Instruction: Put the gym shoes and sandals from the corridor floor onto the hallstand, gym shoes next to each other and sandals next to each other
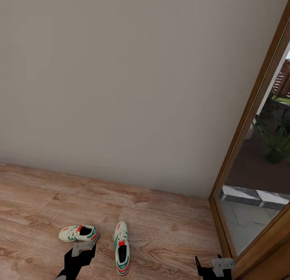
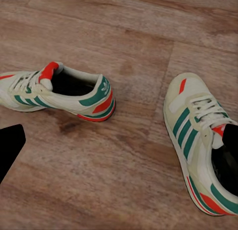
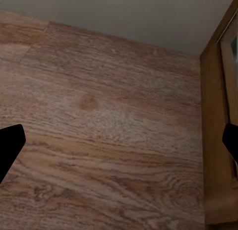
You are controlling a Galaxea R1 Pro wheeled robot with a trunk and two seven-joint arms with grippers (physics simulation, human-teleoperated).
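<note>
Two gym shoes lie on the corridor floor (image 1: 169,231), both a short way out from the plain grey wall (image 1: 133,83) that serves here as the landmark. The first gym shoe (image 1: 79,233) lies parallel to this wall, on its sole, with the orange-red heel patch turned toward the second one. The second gym shoe (image 1: 121,248) lies with its toe pointing to the wall and its heel away from it, so the two make roughly a right angle. They are near each other but apart, with bare planks between them.

The left gripper (image 1: 82,250) hangs above the floor on the side of the first shoe that is away from the wall, very close to its heel in the head view. In the left wrist view both shoes lie in front of it: the first gym shoe (image 2: 59,93) and the second gym shoe (image 2: 201,141). Its fingers are spread wide and hold nothing; one fingertip (image 2: 10,148) shows over bare wood.

The right gripper (image 1: 213,268) is nearer to the wall, close to the wooden door frame (image 1: 245,127) that meets the wall at its end. Its fingers (image 3: 9,148) are also far apart, with only floor (image 3: 109,121) between them
</note>
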